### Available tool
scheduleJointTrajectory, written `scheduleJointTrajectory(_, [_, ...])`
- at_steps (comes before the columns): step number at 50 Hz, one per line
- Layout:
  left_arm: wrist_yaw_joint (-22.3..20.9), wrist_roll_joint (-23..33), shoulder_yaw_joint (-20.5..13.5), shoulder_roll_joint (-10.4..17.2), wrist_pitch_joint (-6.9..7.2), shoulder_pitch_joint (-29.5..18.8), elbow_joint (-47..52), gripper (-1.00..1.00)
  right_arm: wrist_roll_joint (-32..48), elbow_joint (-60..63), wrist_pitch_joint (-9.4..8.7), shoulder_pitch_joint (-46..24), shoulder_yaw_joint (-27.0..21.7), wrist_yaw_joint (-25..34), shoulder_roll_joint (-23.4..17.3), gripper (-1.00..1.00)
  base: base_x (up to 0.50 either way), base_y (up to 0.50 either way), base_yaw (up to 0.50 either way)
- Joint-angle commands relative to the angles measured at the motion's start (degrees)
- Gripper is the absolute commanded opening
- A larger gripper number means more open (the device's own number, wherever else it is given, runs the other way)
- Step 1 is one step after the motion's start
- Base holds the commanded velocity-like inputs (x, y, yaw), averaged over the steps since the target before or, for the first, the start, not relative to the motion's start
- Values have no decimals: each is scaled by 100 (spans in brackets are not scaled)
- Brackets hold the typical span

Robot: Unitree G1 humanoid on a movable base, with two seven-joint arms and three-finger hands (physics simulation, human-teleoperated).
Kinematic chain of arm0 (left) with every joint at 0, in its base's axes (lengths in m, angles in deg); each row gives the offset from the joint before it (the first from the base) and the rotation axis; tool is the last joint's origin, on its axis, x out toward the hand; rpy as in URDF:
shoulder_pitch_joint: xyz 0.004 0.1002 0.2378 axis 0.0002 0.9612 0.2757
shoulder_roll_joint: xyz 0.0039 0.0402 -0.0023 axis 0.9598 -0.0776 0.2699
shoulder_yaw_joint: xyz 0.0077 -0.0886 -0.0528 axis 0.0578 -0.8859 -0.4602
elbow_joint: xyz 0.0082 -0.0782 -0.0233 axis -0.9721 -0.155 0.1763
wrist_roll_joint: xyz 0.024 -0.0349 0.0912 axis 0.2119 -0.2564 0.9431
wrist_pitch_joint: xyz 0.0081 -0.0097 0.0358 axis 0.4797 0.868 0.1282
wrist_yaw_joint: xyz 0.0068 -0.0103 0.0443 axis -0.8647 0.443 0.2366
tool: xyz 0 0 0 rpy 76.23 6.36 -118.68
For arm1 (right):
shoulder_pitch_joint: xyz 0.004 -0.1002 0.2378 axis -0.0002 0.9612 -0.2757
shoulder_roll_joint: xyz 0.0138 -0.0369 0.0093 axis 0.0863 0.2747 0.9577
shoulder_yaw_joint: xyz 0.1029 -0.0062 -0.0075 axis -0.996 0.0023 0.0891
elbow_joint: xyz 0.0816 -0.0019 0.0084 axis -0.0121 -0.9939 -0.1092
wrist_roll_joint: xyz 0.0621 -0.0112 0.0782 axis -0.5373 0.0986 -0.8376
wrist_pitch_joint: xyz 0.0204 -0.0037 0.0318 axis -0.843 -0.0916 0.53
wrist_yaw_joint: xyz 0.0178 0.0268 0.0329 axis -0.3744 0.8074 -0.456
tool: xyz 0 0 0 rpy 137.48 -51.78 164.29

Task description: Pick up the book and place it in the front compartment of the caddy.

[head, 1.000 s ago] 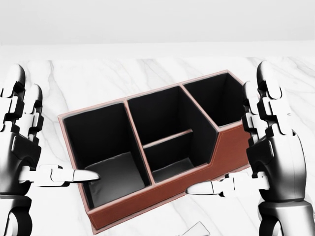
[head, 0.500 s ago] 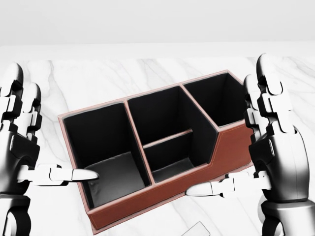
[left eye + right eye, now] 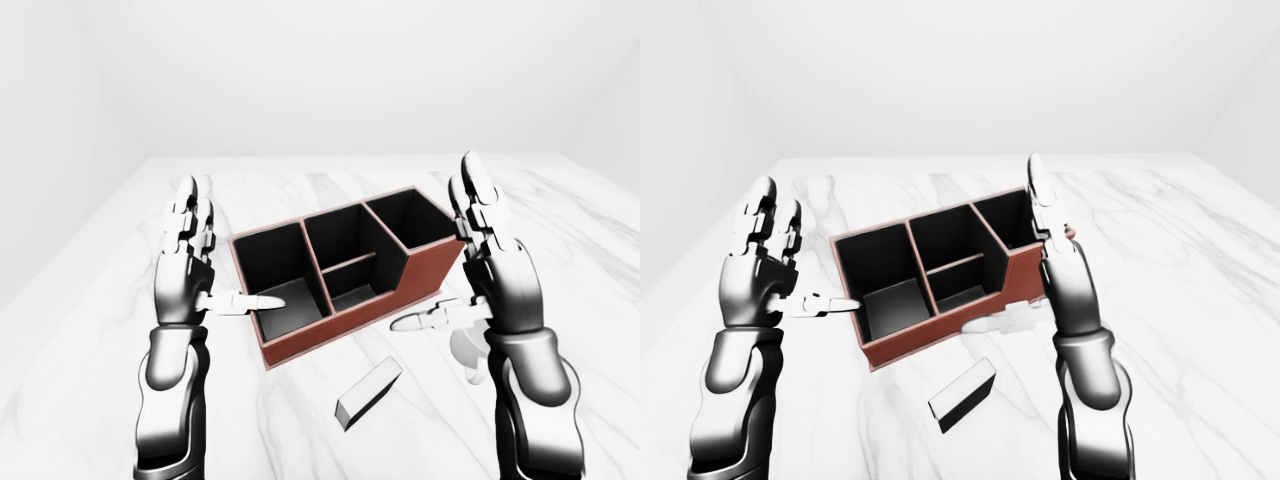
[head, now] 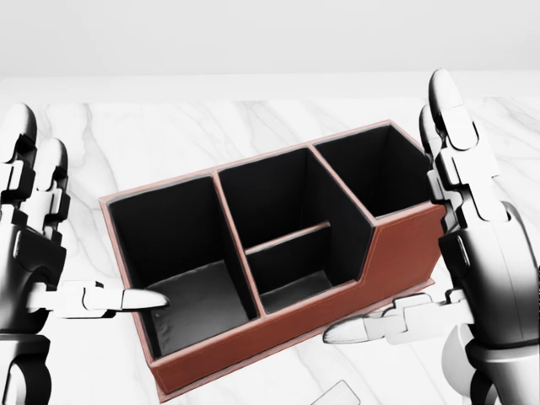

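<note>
Since a second ago my right hand (image 4: 481, 270) has come nearer the camera and slid toward the right edge of the head view, so more of the caddy's (image 3: 345, 270) red side shows. My left hand (image 3: 185, 275) has drifted a little to the left. Nothing on the worktop (image 3: 120, 300) has moved.

Both hands are wide open and hold nothing. Their fingers (image 3: 478, 195) point up, one hand on each side of the caddy, and each thumb sticks in toward it. I think they hang above it and do not touch, though I cannot be sure.

The book (image 3: 368, 392) lies flat on the white marble worktop, below the caddy in the left-eye view and apart from it. It sits between my two arms, closer to the right one. Only its corner peeks in at the bottom of the head view. So the pick-up has not started yet.

What could go wrong? The book is low and thin, so my fingers may slide over it and push it away. My right hand is close to the caddy, so when I bring it down toward the book I could bump the caddy and shift it. The caddy's middle part is split in two, so I could also drop the book in the wrong box.
</note>
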Motion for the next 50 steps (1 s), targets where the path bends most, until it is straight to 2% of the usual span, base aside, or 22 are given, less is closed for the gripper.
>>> scheduleJointTrajectory(1, [2, -15, -17, 9, 0, -17, 27, 100, 635, 230, 0, 8, 60, 371, -61, 100, 0, 0, 0])
scheduleJointTrajectory(23, [15, 0, 3, 5, 0, -14, -30, 100, 1826, 708, 0, 169, 220, 1233, -83, 100, 0, 0, 0])
scheduleJointTrajectory(50, [8, 82, 52, -18, 0, 17, -205, 100, 2825, 1130, 0, 1043, -107, 2005, 157, 100, 0, 0, 0])
